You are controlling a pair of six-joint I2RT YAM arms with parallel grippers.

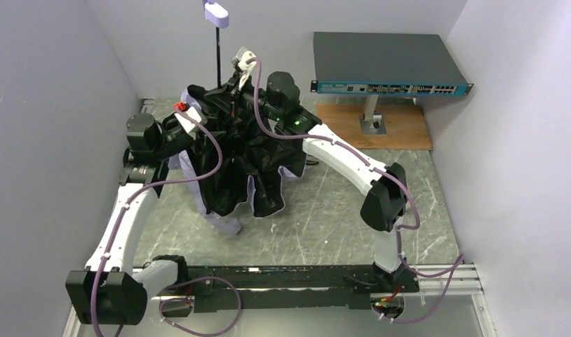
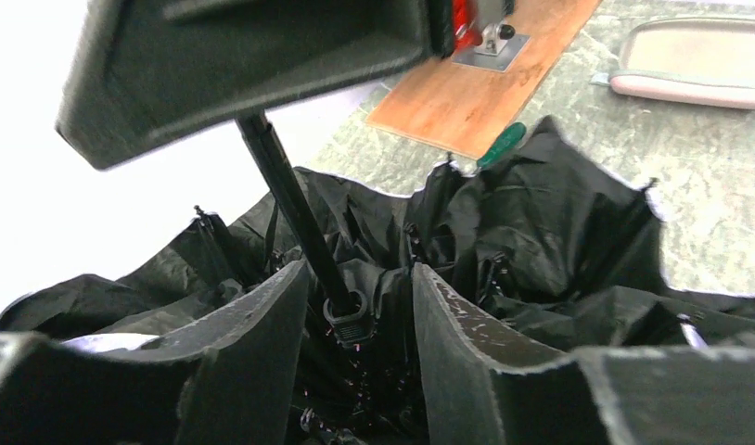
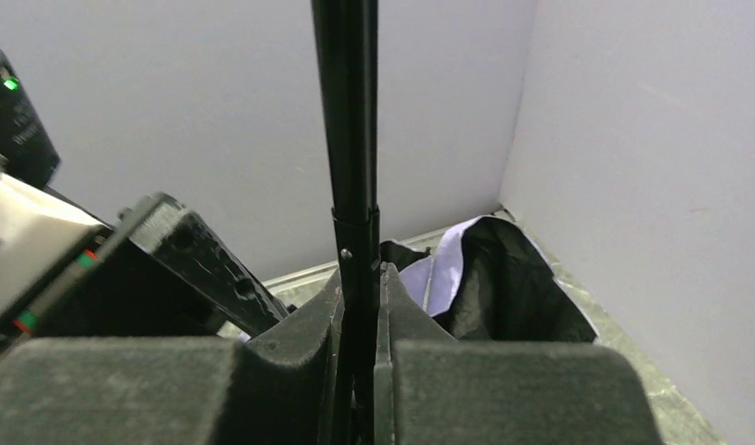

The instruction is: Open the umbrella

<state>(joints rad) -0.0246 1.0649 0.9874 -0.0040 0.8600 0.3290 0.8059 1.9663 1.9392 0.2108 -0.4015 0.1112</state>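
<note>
The umbrella (image 1: 244, 161) stands upside down on the table. Its black lining bunches upward and pale fabric shows at the edges. Its thin black shaft (image 1: 218, 60) rises to the pale lilac handle (image 1: 217, 14). My right gripper (image 3: 360, 278) is shut on the shaft (image 3: 346, 111) just above the canopy (image 3: 504, 278). In the top view it (image 1: 231, 90) sits at the back of the canopy. My left gripper (image 2: 360, 273) is open, its fingers on either side of the black runner (image 2: 348, 317) on the shaft (image 2: 286, 195), deep in the folds. In the top view it (image 1: 202, 118) reaches in from the left.
A network switch (image 1: 388, 64) on a metal stand sits on a wooden board (image 1: 381, 126) at the back right. A flat pale fabric sleeve (image 2: 689, 65) lies on the marble table (image 1: 339, 217). A green-handled item (image 2: 501, 144) pokes out behind the canopy. Walls close in on three sides.
</note>
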